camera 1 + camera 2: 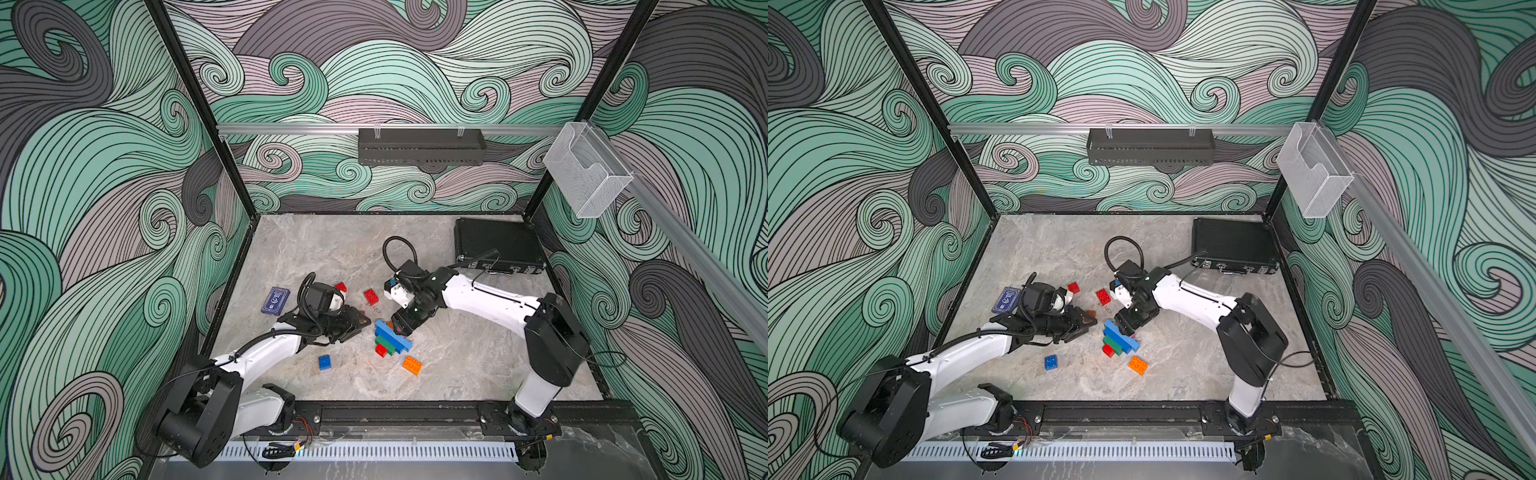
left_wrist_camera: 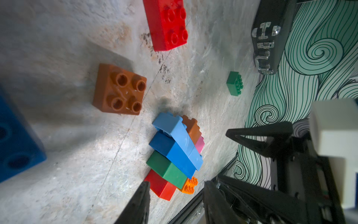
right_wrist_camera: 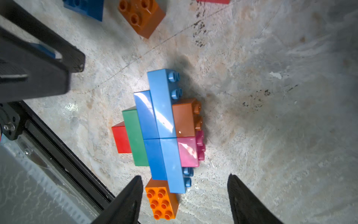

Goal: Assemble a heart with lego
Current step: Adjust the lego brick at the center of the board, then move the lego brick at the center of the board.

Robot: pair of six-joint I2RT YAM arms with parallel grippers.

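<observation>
The lego heart-in-progress (image 1: 392,338) (image 3: 162,126) lies flat on the marble floor: stepped rows of red, green, dark blue and light blue, with a brown and a pink brick on its far row. My right gripper (image 1: 401,328) (image 3: 185,184) is open just behind it with nothing between its jaws. From the other side my left gripper (image 1: 365,322) (image 2: 177,192) points at the assembly (image 2: 174,153), open and empty. A loose orange brick (image 3: 161,201) (image 1: 412,365) lies a little in front of the assembly's end. A brown brick (image 2: 119,91) sits in front of the left gripper.
Loose bricks lie around: a red oblong one (image 1: 371,296), a small red one (image 1: 340,286), a blue one (image 1: 324,362) and a green one (image 2: 234,83). A flat blue card box (image 1: 275,301) is at the left. A black case (image 1: 498,249) stands at the back right.
</observation>
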